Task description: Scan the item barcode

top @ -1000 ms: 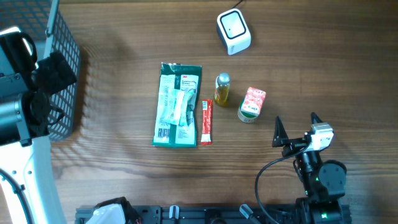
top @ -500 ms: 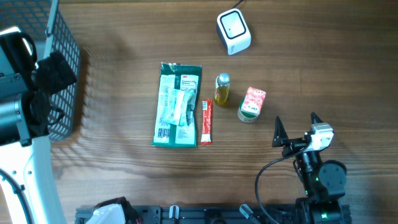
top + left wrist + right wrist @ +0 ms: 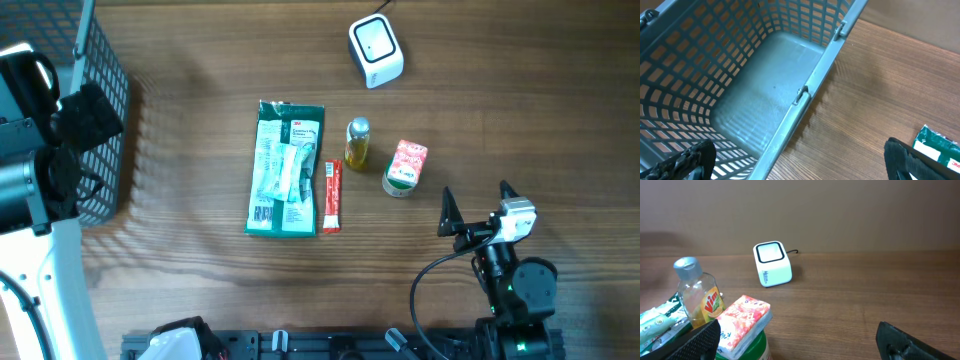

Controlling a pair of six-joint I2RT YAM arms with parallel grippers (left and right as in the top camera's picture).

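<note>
Fingers of the right gripper (image 3: pixel 476 208) stand wide apart with nothing between them, low over the near right part of the wood-grain table (image 3: pixel 200 280). Just beyond them a soft red-and-white patterned pack (image 3: pixel 407 160) rests tilted on a round green tub (image 3: pixel 754 348). Beside that stands a small clear plastic bottle (image 3: pixel 357 143) of yellow liquid with a grey screw cap. Next come a thin red sachet (image 3: pixel 332 196) and a flat, glossy green packet (image 3: pixel 286 168) with a barcode printed at its near left corner. These items sit in a row at mid-table. Well apart from them, near the far edge, is the scanner (image 3: pixel 375 50), a rounded white cube with a dark-bordered pale square window and a cable at its back.

The left gripper (image 3: pixel 800 159) is likewise spread wide and grips nothing; it hangs over the basket (image 3: pixel 805 95) at the table's left edge. The basket is grey-blue plastic with lattice walls, small clips on its rim and a smooth solid floor, bare where it shows.
</note>
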